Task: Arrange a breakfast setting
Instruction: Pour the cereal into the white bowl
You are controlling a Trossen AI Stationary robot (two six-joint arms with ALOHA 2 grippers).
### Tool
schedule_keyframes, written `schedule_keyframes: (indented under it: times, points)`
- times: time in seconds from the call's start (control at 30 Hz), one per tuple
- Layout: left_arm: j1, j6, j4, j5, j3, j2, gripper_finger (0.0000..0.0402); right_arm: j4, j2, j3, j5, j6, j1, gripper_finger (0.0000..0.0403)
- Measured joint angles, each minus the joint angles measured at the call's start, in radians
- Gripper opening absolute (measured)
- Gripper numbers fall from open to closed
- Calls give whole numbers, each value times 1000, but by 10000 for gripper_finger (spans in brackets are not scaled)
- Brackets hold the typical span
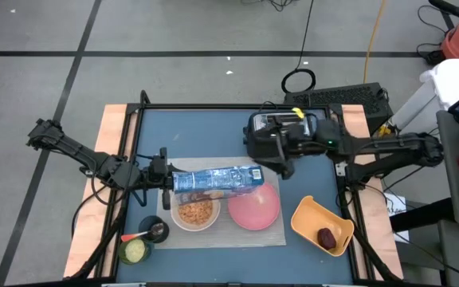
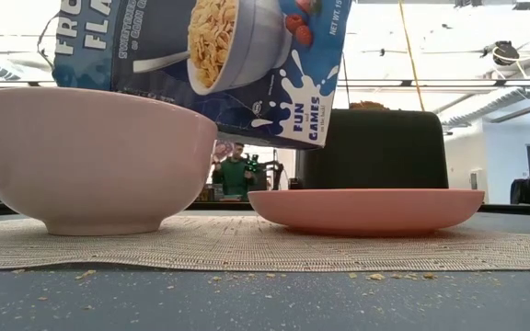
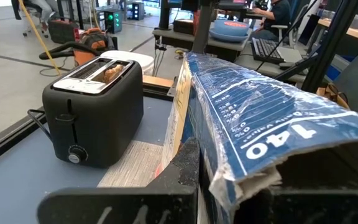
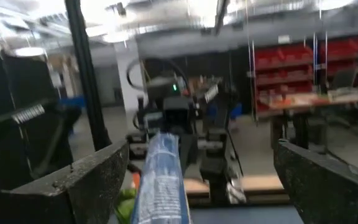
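My left gripper (image 1: 166, 180) is shut on a blue cereal box (image 1: 215, 180), which lies level over the white bowl (image 1: 195, 213) of cereal and the pink plate (image 1: 255, 206). Both stand on the grey mat (image 1: 213, 236). In the low view the box (image 2: 201, 64) hangs above the bowl (image 2: 90, 156) and the plate (image 2: 366, 210). The toast (image 3: 110, 71) sticks up from a slot of the black toaster (image 3: 95, 112). The dark red fruit (image 1: 326, 237) lies in the yellow dish (image 1: 309, 215). My right gripper (image 1: 287, 167) is open and empty by the toaster. My left gripper holds the cereal box by its torn left end (image 3: 253, 174), pinched between the two fingers, which come level from the table's left and lie along the box. The box is lifted clear and reaches toward the table's right, above the bowl and the plate's rim.
The toaster (image 1: 281, 131) stands at the far side of the table, right of the middle. A small dark cup (image 1: 158, 231) with an orange-handled utensil and a green-filled cup (image 1: 135, 251) stand at the near left. Crumbs lie on the table in front of the mat (image 2: 247, 244). A person (image 2: 237, 170) is in the room behind.
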Motion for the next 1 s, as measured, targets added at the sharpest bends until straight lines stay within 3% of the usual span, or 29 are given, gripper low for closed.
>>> schedule_keyframes:
  times: [0.27, 0.63, 0.77, 1.0]
  points:
    - [0, -1, -10, 0, 0, 0, 3, -143, 111, 133, -1, -103, 66, 386]
    - [0, -2, -13, 0, 0, 0, 3, -156, 188, 135, 9, -152, 131, 386]
    - [0, -2, -13, 0, 0, 0, 3, -167, 207, 135, 90, -157, 131, 386]
    - [0, -2, -13, 0, 0, 0, 3, -241, 209, 135, 83, -178, 132, 386]
